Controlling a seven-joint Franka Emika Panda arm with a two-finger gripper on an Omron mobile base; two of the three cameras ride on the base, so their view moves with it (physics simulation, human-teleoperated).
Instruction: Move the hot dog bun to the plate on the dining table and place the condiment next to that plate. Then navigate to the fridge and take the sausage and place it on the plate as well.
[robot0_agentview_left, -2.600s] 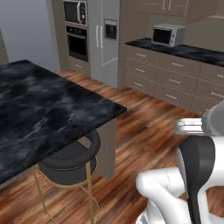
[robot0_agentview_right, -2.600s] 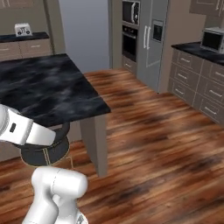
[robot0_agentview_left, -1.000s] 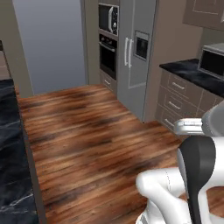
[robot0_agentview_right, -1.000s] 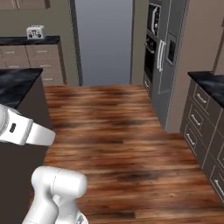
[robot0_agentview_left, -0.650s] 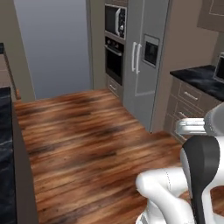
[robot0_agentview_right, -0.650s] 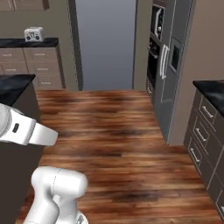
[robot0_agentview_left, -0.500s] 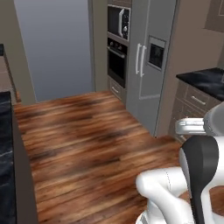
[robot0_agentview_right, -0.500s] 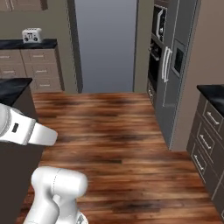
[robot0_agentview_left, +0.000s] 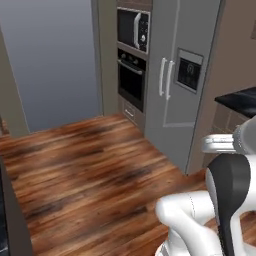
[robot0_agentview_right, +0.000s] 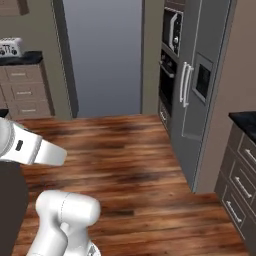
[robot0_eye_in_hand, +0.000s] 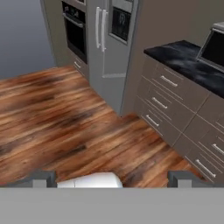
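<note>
1. While the tool (robot0_eye_in_hand: 112, 179) is hanging over bare wooden floor (robot0_agentview_left: 85, 170) with its two dark tips standing wide apart and holding nothing, the hand view is taking in reddish-brown planks running across the room.
2. The fridge (robot0_agentview_left: 182, 75), a tall grey unit with two vertical handles and a dark dispenser panel in its right door, is standing against the wall on the right of both base views.
3. Just beside the fridge, a built-in oven (robot0_agentview_left: 132, 80) is sitting under a microwave (robot0_agentview_left: 133, 27) in a tall column.
4. A wide grey doorway (robot0_agentview_right: 102, 55) is opening behind the floor.
5. A dark stone bench (robot0_eye_in_hand: 186, 59) over grey drawers with bar handles is running to the right of the fridge.
6. A toaster (robot0_agentview_right: 10, 47) is resting on a far bench at the left of the right base view.
7. No writing is readable anywhere.
</note>
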